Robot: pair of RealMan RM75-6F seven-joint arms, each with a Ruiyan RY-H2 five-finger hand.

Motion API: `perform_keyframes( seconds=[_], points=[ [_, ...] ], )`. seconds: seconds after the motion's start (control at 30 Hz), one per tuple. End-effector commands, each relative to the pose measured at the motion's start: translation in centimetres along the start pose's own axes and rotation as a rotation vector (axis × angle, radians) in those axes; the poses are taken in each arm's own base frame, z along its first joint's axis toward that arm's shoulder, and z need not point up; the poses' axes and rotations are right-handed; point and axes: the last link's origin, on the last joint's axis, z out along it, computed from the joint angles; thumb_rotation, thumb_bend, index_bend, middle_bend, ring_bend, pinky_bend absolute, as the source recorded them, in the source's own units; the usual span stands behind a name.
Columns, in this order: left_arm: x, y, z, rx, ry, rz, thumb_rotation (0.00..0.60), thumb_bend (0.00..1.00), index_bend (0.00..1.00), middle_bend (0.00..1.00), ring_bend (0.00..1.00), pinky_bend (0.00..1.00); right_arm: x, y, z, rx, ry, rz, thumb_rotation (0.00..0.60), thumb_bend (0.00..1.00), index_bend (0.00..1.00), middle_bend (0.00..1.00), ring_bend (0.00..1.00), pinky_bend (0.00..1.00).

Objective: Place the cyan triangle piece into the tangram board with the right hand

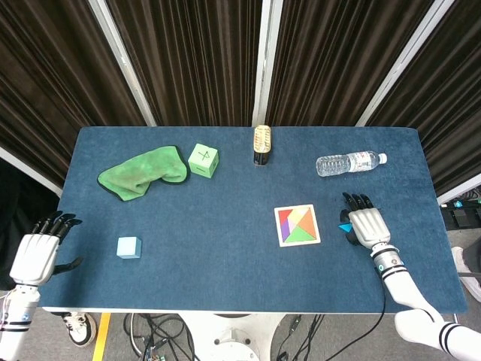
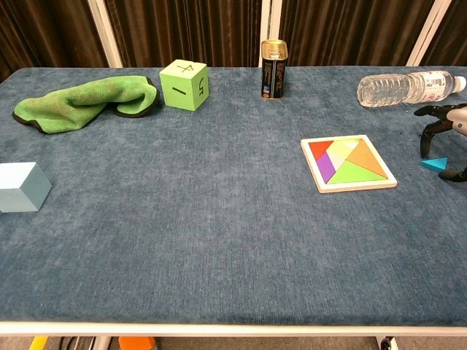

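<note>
The cyan triangle (image 1: 345, 227) lies flat on the blue cloth just right of the tangram board (image 1: 297, 225), clear of its frame. My right hand (image 1: 366, 224) hovers over it, palm down, with the triangle peeking out at its left edge. In the chest view the fingers (image 2: 430, 125) arch down behind the triangle (image 2: 435, 163) and the thumb sits in front of it, neither pressing it. The board (image 2: 348, 162) holds several coloured pieces. My left hand (image 1: 36, 252) hangs off the table's left edge, fingers apart, holding nothing.
A water bottle (image 1: 349, 162) lies behind my right hand. A can (image 1: 261, 144) stands at the back centre, with a green cube (image 1: 204, 160) and a green cloth (image 1: 143, 171) to its left. A light blue cube (image 1: 128, 247) sits near the front left.
</note>
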Motion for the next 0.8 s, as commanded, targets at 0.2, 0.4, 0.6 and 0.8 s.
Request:
perform_keyframes(
  seconds=[0.2, 0.4, 0.6, 0.8],
  points=[
    [-0.1, 0.0, 0.0, 0.000, -0.003, 0.000, 0.600, 0.07, 0.27, 0.20, 0.12, 0.21, -0.1, 0.0, 0.0, -0.003, -0.003, 0.000, 0.600, 0.18, 0.48, 0.00, 0.00, 0.00],
    [-0.1, 0.0, 0.0, 0.002, -0.004, -0.001, 0.600, 0.07, 0.27, 0.20, 0.12, 0.21, -0.1, 0.0, 0.0, -0.003, -0.003, -0.002, 0.600, 0.18, 0.51, 0.00, 0.00, 0.00],
    [-0.1, 0.0, 0.0, 0.001, -0.005, -0.001, 0.600, 0.07, 0.27, 0.20, 0.12, 0.21, 0.4, 0.0, -0.1, 0.002, 0.017, 0.006, 0.600, 0.18, 0.54, 0.00, 0.00, 0.00],
    [-0.1, -0.1, -0.1, 0.003, -0.003, -0.005, 0.600, 0.07, 0.27, 0.20, 0.12, 0.21, 1.5, -0.3, 0.1, 0.011, 0.049, 0.015, 0.600, 0.18, 0.54, 0.00, 0.00, 0.00]
  ],
)
